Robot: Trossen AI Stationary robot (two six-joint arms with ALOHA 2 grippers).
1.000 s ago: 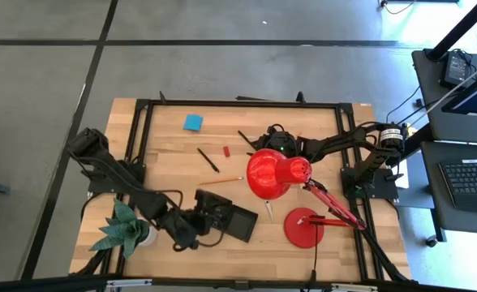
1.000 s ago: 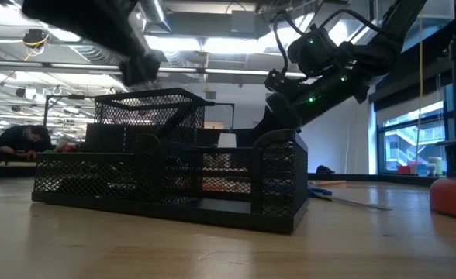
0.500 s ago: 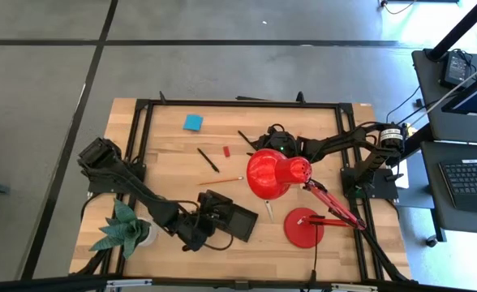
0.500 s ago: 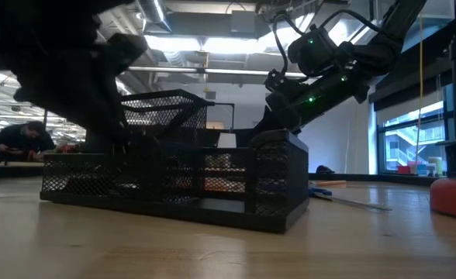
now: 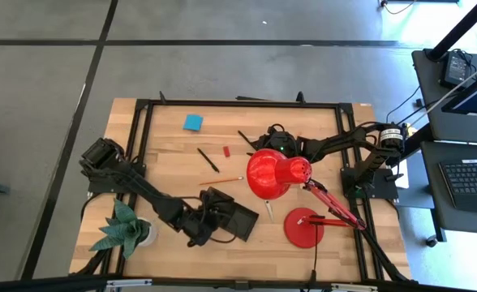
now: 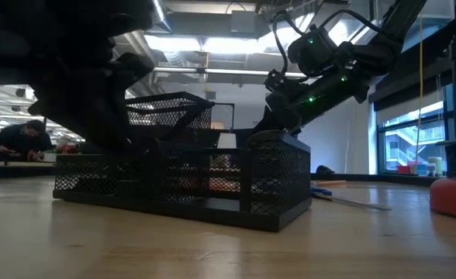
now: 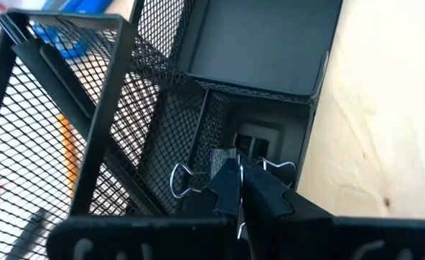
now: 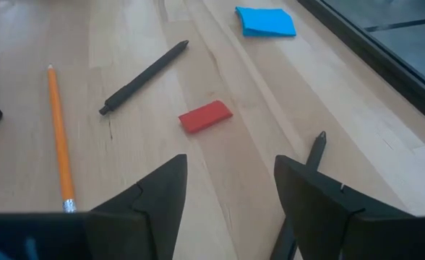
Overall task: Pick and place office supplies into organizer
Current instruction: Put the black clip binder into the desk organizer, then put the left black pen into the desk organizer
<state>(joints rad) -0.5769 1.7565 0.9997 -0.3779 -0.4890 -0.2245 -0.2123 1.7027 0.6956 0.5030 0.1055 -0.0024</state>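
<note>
Holding a black clip (image 7: 230, 173), our left pincer (image 7: 240, 189) has advanced over the organizer (image 5: 237, 221) — release comes next; right pincer (image 8: 230, 189) waits open.

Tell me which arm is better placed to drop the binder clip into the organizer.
Left. The left gripper is shut on the clip, right over the organizer. The right gripper is open and empty, over the far pens.
</note>
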